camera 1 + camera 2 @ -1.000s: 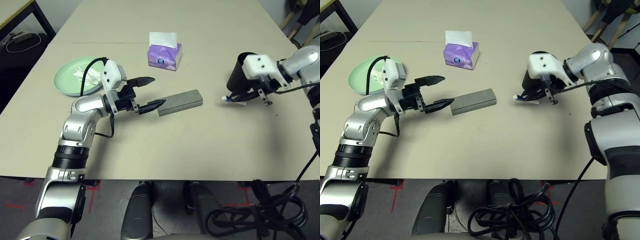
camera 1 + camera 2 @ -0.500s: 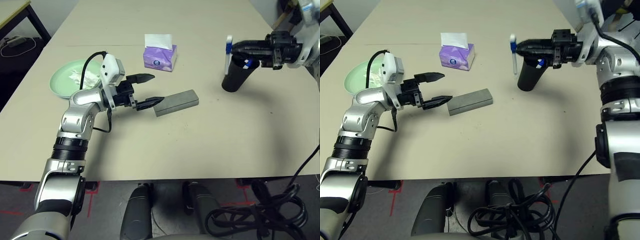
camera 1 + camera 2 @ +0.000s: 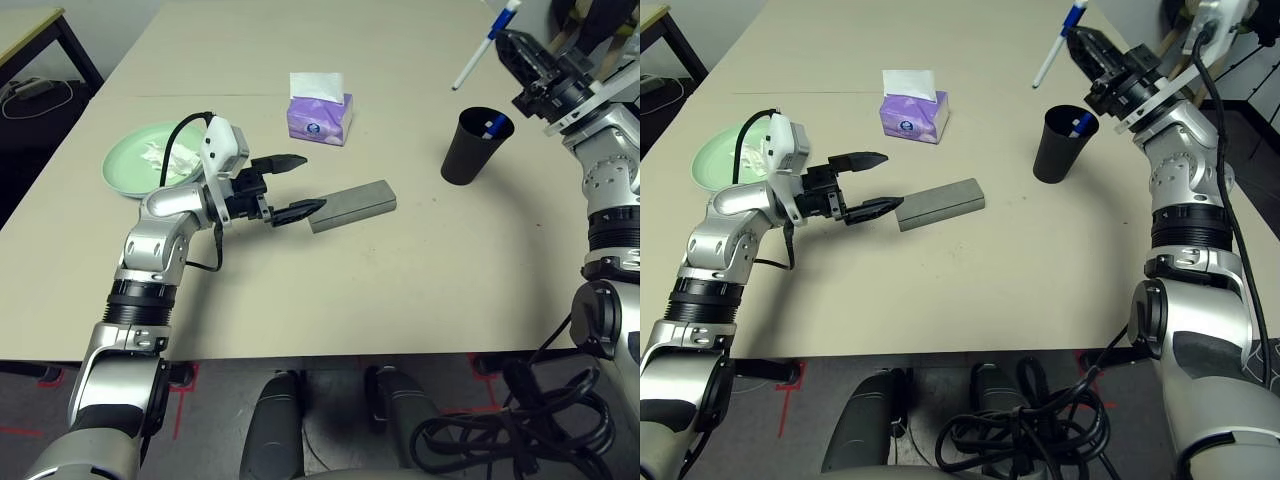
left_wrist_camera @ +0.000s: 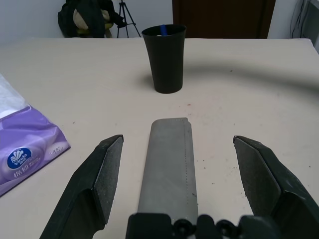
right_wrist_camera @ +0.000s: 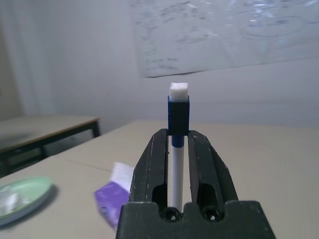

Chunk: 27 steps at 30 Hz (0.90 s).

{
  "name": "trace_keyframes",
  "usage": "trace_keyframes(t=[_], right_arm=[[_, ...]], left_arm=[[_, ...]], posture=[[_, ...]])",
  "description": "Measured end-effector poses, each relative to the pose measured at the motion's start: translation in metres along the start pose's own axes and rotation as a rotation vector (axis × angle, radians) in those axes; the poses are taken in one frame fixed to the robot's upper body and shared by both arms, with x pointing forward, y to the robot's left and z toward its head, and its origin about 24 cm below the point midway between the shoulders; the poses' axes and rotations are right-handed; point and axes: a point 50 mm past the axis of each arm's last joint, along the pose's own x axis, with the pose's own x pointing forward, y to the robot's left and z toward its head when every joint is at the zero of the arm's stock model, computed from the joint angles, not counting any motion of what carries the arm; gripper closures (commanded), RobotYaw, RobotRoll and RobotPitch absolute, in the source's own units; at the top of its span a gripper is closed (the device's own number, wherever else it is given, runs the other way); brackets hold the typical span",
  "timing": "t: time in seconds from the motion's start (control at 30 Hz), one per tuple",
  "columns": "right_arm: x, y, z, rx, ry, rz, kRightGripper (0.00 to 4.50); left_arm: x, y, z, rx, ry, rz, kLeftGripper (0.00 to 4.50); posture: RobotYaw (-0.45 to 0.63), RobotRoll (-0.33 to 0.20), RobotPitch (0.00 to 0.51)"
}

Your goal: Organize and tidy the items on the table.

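while aloft, blue-and-white pen (image 3: pixel 1058 44) tilted

The desk (image 3: pixel 400 300) lies bare between the grey glasses case (image 3: pixel 352 205) and the black cup (image 3: pixel 472 145), leaving a broad lane. Behind the case a purple tissue box (image 3: pixel 320 108) stands out of the way; the green plate (image 3: pixel 150 155) occupies the left side.

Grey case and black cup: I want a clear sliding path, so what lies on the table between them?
Nothing: in the left wrist view, bare table runs from the grey case to the black cup.
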Motion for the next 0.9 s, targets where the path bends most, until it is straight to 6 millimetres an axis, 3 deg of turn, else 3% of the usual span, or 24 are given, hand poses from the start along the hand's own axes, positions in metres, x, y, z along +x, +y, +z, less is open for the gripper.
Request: trace_keyframes(t=[0.27, 0.53, 0.9], right_arm=[[-0.009, -0.006, -0.018, -0.083, 0.163, -0.160, 4.08], [0.001, 0.010, -0.018, -0.089, 0.161, -0.143, 4.08], [-0.003, 0.008, -0.022, -0.103, 0.195, -0.178, 4.08]], left_arm=[[-0.001, 0.001, 0.001, 0.005, -0.003, 0.015, 0.00], [-0.001, 0.001, 0.001, 0.006, -0.004, 0.018, 0.00], [-0.001, 0.002, 0.001, 0.006, -0.004, 0.026, 0.00]], posture=[[0.01, 0.000, 0.096], [0.01, 0.000, 0.093], [0.01, 0.000, 0.096]])
